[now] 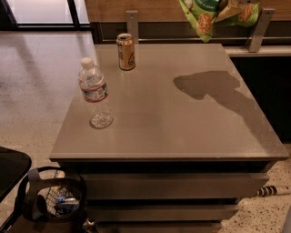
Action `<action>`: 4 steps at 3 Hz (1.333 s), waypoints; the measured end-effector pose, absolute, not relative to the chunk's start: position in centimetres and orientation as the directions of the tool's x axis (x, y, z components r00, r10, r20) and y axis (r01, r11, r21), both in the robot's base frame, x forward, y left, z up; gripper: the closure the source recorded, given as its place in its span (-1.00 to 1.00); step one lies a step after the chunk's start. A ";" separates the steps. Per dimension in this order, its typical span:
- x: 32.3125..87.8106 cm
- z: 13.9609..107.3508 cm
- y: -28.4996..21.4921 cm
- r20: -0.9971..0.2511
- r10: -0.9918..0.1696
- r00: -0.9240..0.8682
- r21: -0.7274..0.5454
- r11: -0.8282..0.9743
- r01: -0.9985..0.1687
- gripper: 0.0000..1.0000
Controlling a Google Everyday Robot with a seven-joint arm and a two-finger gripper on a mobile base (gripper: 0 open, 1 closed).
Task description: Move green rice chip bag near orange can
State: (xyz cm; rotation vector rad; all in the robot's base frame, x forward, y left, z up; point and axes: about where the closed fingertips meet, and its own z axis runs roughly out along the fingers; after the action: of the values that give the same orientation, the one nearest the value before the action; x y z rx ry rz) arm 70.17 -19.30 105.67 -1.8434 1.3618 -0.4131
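The green rice chip bag [203, 19] hangs in the air above the table's far right edge, its top cut off by the frame. My gripper [228, 9] shows only as a pale part at the top edge, shut on the bag's upper right. The orange can [126, 51] stands upright at the far left of the grey table [182, 132], well to the left of the bag. The bag's shadow [210, 84] falls on the table's right half.
A clear plastic water bottle [95, 93] stands upright near the table's left edge, in front of the can. Two metal brackets [132, 25] [255, 30] rise behind the table. A dark wire basket [54, 200] sits on the floor at the front left.
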 end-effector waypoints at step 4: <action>75.1 98.1 -14.7 -0.226 -0.864 0.449 -0.688 -0.185 -0.702 1.00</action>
State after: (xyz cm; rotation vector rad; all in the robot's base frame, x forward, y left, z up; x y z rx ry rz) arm 75.11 -14.71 98.08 -1.9474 1.3124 -0.2739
